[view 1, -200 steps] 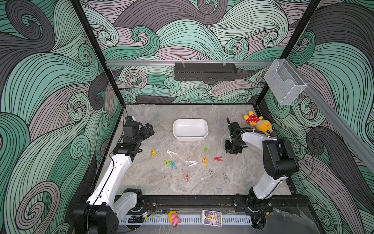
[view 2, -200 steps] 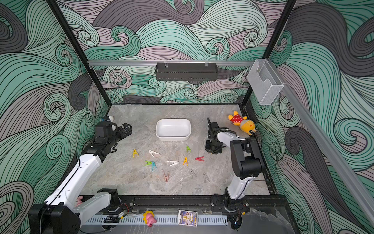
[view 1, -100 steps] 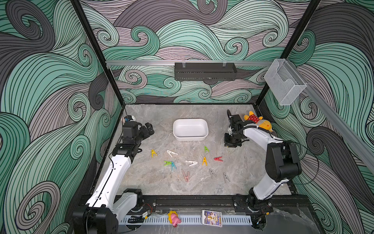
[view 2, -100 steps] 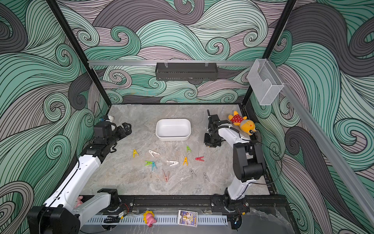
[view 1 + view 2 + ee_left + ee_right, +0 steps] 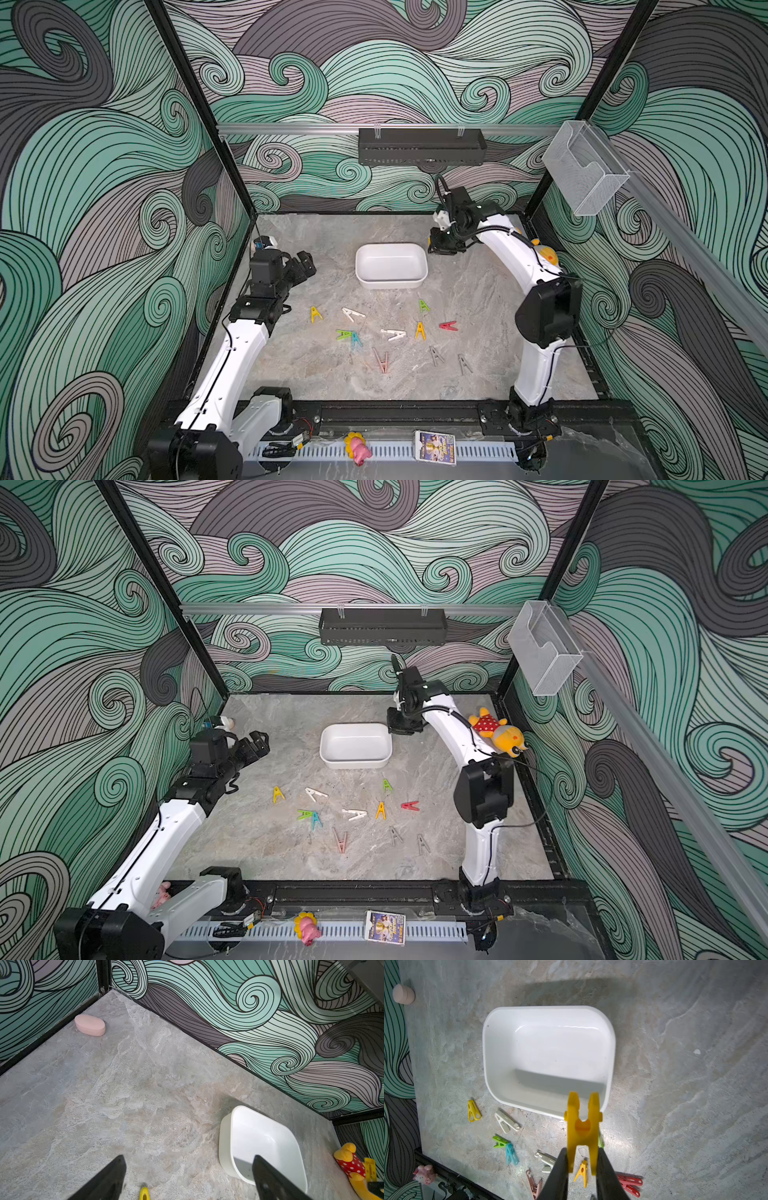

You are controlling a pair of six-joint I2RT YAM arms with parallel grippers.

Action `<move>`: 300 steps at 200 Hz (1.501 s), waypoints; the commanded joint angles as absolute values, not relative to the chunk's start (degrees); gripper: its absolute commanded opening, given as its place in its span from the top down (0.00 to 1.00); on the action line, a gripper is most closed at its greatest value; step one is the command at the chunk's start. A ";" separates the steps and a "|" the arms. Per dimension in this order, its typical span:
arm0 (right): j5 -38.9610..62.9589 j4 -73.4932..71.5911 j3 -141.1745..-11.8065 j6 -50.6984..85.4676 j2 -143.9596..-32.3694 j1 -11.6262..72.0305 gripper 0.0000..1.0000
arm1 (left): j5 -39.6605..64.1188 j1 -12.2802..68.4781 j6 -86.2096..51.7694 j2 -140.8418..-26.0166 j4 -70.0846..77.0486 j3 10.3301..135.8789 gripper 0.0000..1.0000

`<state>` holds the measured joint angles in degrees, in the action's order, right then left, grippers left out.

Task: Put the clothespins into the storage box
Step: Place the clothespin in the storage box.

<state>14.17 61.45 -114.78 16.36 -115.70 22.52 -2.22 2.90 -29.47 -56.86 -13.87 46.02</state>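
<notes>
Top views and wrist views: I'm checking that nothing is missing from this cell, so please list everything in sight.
loose clothespins: eleven; two yellow, two green, two white, two grey, blue, red, pink; scattered on the table before the storage box
held clothespin: one, yellow, in the right gripper
storage box: one, white, mid-table, empty
plush bear: one, yellow with red dress, far right by the wall
oval block: one, pink, far left corner
perforated tray: one, black, back rail
clear holder: one, transparent, right rail
pink toys: two, front ledge and left arm's base
card: one, printed, front ledge
left gripper: open, empty
right gripper: shut on the held clothespin
</notes>
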 commanded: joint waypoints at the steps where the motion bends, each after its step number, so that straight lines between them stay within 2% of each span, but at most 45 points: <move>1: 17.31 67.62 -122.24 15.24 -122.72 25.21 0.76 | -3.37 3.16 -27.97 -55.43 -14.59 47.27 0.04; 55: 17.60 68.80 -132.48 15.46 -133.20 28.71 0.75 | -5.43 3.09 -26.54 -53.44 -16.43 48.00 0.03; 126: 13.91 68.28 -134.52 14.52 -140.80 30.76 0.73 | -6.27 3.08 -26.11 -53.17 -17.64 49.01 0.03; 241: 8.61 65.58 -135.28 14.25 -145.88 30.85 0.69 | -7.29 3.05 -26.02 -53.00 -19.99 49.98 0.03; 300: 7.37 65.57 -136.17 14.27 -147.50 30.84 0.53 | -6.97 2.99 -25.94 -53.16 -21.63 50.75 0.03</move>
